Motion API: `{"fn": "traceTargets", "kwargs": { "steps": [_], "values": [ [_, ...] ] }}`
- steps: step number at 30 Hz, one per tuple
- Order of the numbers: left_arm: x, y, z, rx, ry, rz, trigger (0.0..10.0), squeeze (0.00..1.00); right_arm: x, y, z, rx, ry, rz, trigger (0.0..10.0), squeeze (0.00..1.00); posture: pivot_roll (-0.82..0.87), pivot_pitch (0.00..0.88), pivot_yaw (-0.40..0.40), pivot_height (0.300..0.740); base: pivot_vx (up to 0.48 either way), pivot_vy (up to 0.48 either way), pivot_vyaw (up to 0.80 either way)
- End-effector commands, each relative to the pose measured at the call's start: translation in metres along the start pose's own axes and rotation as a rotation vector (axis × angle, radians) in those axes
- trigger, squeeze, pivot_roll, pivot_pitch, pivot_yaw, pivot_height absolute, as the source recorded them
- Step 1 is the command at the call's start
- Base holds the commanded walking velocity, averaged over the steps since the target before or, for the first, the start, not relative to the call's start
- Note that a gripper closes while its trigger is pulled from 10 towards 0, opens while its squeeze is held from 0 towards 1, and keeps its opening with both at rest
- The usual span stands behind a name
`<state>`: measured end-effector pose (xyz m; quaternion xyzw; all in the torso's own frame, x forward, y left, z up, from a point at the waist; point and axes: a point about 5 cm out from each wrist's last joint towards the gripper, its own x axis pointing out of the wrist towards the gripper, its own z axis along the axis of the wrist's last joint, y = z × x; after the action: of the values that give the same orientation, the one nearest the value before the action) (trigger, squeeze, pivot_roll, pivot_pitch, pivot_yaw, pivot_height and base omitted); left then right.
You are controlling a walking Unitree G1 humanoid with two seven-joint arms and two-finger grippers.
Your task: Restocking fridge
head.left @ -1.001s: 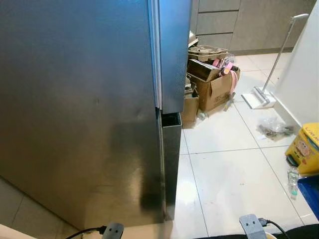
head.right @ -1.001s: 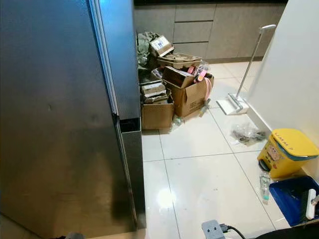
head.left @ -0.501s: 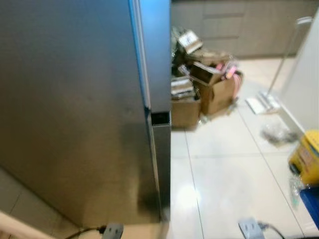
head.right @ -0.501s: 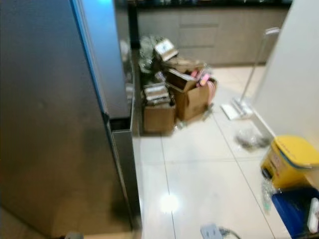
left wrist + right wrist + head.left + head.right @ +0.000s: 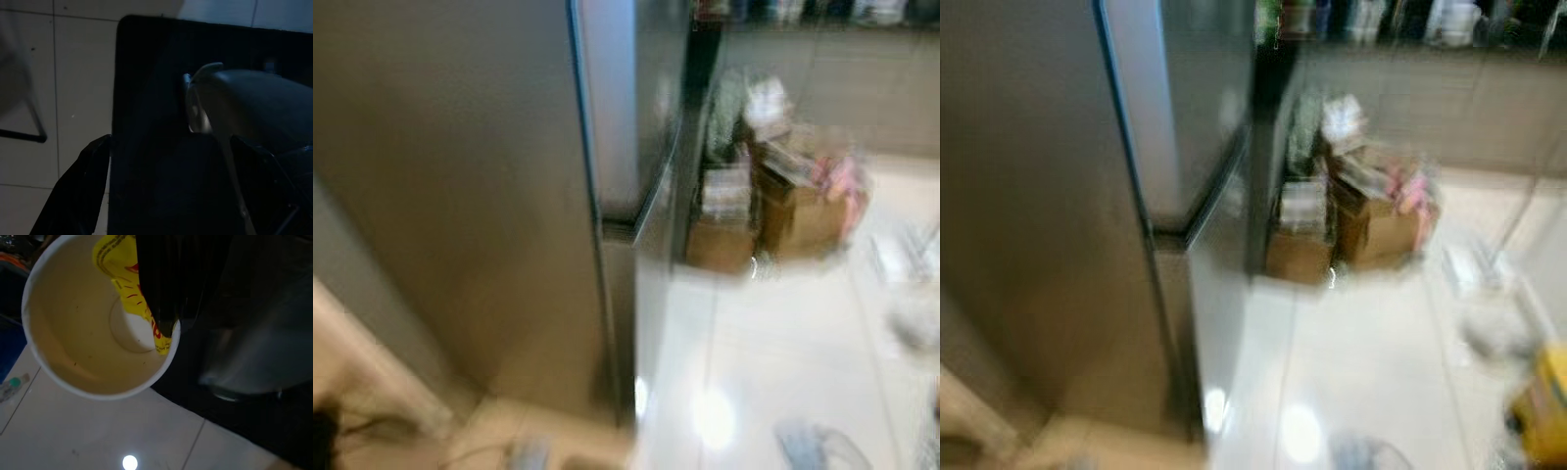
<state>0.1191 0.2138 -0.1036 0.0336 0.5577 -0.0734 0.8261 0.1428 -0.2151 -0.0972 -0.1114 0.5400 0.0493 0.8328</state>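
Fridge (image 5: 460,196) fills the left half of the left eye view, a tall steel-grey body with its doors shut and a seam running down beside a brighter panel; the whole picture is smeared, so the robot is probably turning or walking. Past the fridge's corner a heap of cardboard boxes (image 5: 773,201) sits on the pale tiled floor (image 5: 783,352), near the far cabinets.

The right eye view gives the same scene — fridge (image 5: 1048,196) on the left, boxes (image 5: 1351,220) beyond it, and a blurred yellow bin (image 5: 1542,401) low at the right edge. Nothing here is sharp enough to judge how near the fridge corner stands.

The left wrist view is very dark: one black finger (image 5: 73,191) of the left gripper (image 5: 161,196) shows against floor tiles, the arm hanging idle beside the robot's dark body. Whether that gripper is open or closed I cannot tell.

The right wrist view looks down into a paper cup (image 5: 73,333), cream inside, with a yellow printed wrapper (image 5: 127,279) lying against its inner wall. One black finger (image 5: 166,279) of the right gripper reaches over the rim and presses the wrapper to the wall — the cup appears pinched there, hanging over the floor.

The risks, as I judge them: a one-wall pinch is a weak hold, and a jolt in mid-stride could tilt or drop the cup. With the head view this blurred, the robot could also clip the fridge corner or stray toward the boxes.
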Motion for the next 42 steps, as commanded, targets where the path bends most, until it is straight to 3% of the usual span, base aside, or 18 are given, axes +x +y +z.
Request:
{"fn": "traceTargets", "kwargs": {
  "steps": [1,10,15,25,42],
  "values": [
    [0.001,-0.005,0.0,0.005,0.004,-0.022,10.0,0.0,0.0,-0.001,-0.001,-0.003,0.006,-0.004,10.0,0.0,0.01,0.0,0.003,0.74,0.24,-0.394,0.0],
    [0.001,-0.005,0.001,0.006,0.004,-0.023,10.0,0.0,0.0,0.001,-0.004,0.0,0.016,0.025,10.0,0.0,0.01,0.0,0.002,0.74,0.242,-0.39,0.0],
    [0.001,-0.005,0.001,0.005,0.004,-0.023,10.0,0.0,-0.001,0.004,-0.006,-0.002,0.021,0.046,10.0,0.0,0.01,0.0,0.001,0.74,0.245,-0.392,0.77],
    [0.001,-0.004,0.001,-0.011,0.002,0.004,10.0,0.0,0.0,0.005,-0.007,-0.001,0.025,0.039,10.0,0.0,0.01,0.0,0.001,0.74,0.0,0.0,0.23],
    [0.002,-0.005,0.0,-0.009,0.005,0.008,10.0,0.0,0.002,0.007,0.009,-0.026,0.009,0.051,10.0,0.0,0.01,0.0,-0.002,0.74,0.0,0.0,0.0]
  ]
}}
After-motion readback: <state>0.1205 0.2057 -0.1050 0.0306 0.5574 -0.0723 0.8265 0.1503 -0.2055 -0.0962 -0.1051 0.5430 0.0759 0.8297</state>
